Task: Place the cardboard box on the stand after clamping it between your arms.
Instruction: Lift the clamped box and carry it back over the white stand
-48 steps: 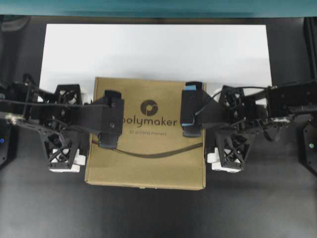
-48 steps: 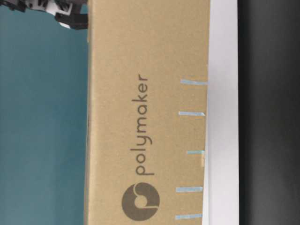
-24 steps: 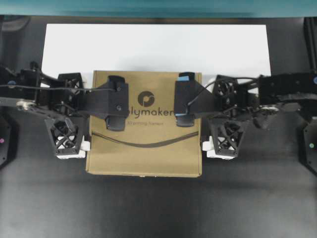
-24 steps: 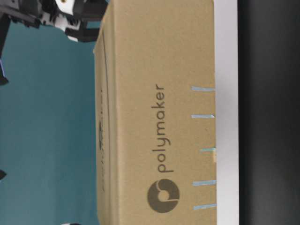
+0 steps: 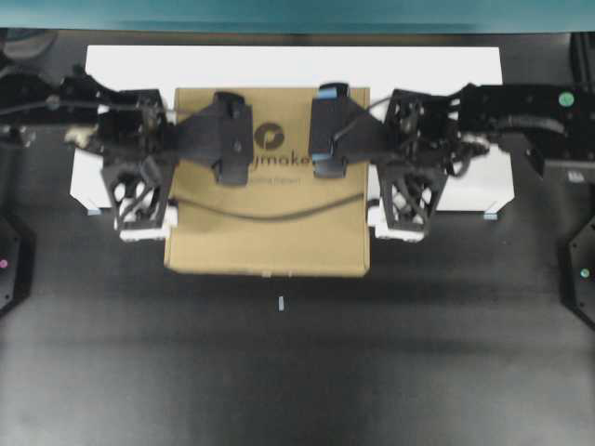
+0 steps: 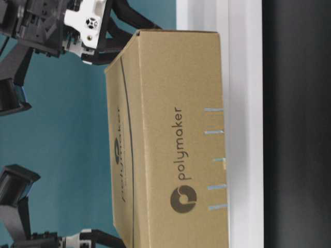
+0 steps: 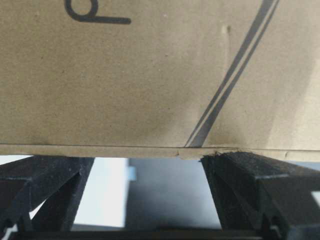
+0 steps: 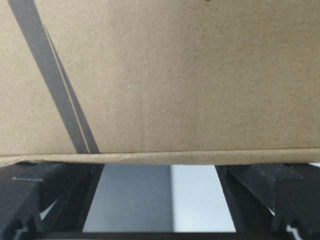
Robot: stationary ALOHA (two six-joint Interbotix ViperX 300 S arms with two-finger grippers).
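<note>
Since the earlier frame we carried the cardboard box (image 5: 268,214) partly over the stand (image 5: 428,65), squeezed between the left gripper (image 5: 228,139) and right gripper (image 5: 327,130), jaws wide and empty; any slackening risks dropping it against the stand's front edge.

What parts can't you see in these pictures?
- Overhead view: the arms cover the start and end of the word on the cardboard box.
- Overhead view: the box hides the middle of the stand.
- Table-level view: whether the box touches the stand cannot be told.
- Wrist views: cardboard fills most of them; each gripper's contact with the box is hidden.
</note>
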